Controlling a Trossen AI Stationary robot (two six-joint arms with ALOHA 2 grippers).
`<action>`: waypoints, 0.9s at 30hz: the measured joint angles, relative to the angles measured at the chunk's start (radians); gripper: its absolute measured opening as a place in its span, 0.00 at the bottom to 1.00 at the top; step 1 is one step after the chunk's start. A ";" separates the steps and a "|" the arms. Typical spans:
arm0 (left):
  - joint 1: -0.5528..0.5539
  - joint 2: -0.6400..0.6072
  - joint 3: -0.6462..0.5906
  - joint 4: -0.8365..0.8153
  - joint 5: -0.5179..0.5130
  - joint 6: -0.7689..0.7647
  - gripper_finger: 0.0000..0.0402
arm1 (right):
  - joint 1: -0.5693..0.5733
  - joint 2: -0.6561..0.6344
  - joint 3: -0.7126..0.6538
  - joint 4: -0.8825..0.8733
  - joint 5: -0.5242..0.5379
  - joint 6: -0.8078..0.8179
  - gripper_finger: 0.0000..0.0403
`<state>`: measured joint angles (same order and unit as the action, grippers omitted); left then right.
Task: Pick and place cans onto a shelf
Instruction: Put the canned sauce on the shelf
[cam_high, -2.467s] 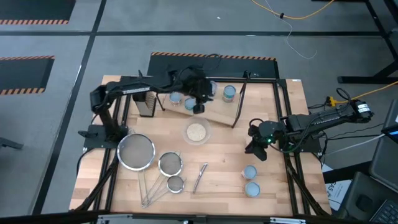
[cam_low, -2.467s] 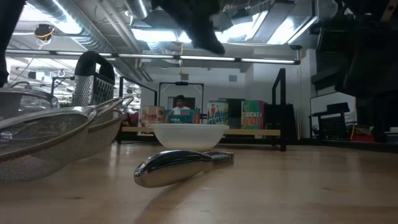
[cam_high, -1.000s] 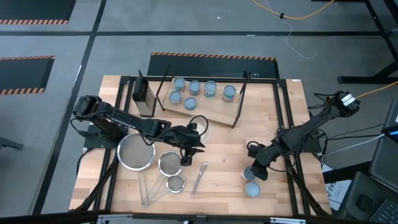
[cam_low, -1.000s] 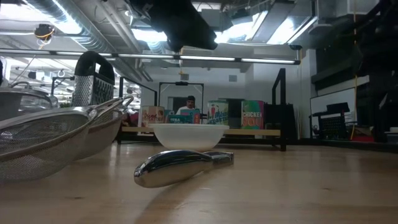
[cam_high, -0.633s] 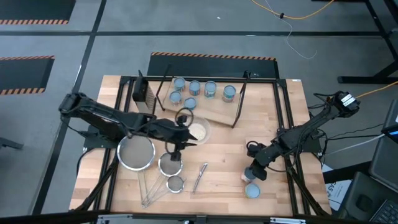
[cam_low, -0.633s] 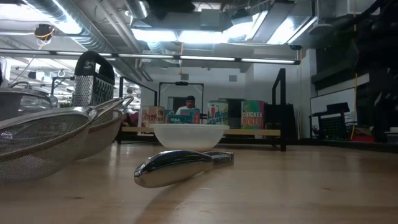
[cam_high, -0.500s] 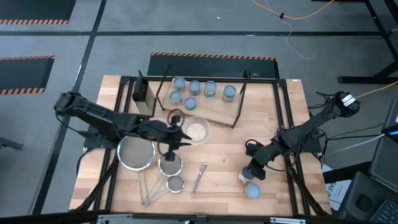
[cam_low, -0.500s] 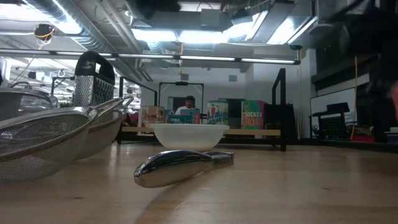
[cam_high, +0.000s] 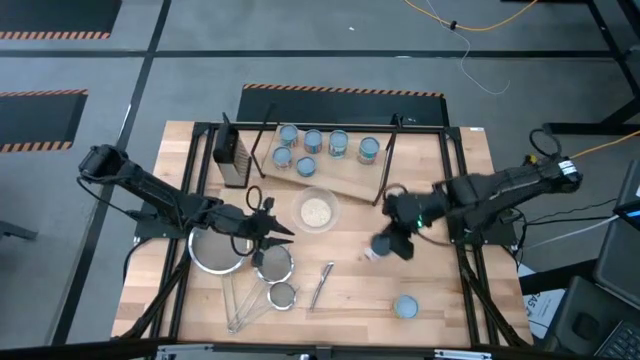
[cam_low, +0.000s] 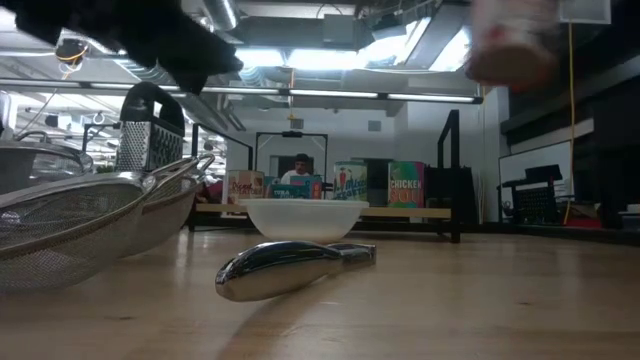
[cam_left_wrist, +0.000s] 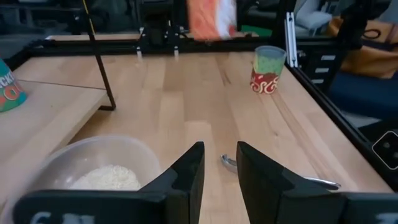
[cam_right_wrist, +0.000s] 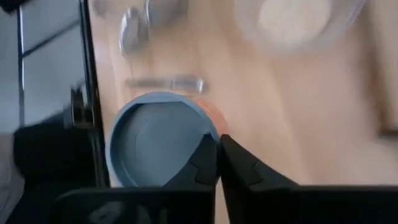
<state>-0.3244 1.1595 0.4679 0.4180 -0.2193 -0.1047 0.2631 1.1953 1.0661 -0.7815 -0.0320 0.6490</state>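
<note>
Strainers (cam_high: 220, 246) sit under the waiting left gripper (cam_high: 268, 228), its fingers parted and empty, while the right gripper (cam_high: 385, 247) pinches a can (cam_right_wrist: 158, 148) by its rim above mid-table, a thin hold that could slip before the shelf (cam_high: 345, 175).

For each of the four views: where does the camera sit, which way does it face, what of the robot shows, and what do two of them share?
High: overhead, straight down; both arms, shelf.
Low: tabletop height, level; bowl, blurred lifted can.
Left wrist: past the open left hand toward a standing can.
Right wrist: over the right hand, shut on the can's rim.
Shared: the bowl shows in high and low.
</note>
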 joint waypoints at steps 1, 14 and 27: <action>-0.001 0.000 -0.022 0.033 -0.001 -0.001 0.21 | -0.031 0.011 0.040 -0.013 0.001 -0.043 0.02; -0.001 0.000 -0.102 0.166 -0.004 0.004 0.22 | -0.444 0.315 0.477 -0.078 -0.011 -0.615 0.02; -0.001 0.000 -0.102 0.167 -0.004 0.007 0.22 | -0.649 0.675 0.599 -0.118 -0.117 -0.766 0.03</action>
<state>-0.3252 1.1595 0.3656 0.5846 -0.2230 -0.0978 -0.3864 1.8702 1.6653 -0.8997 -0.1487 -0.1173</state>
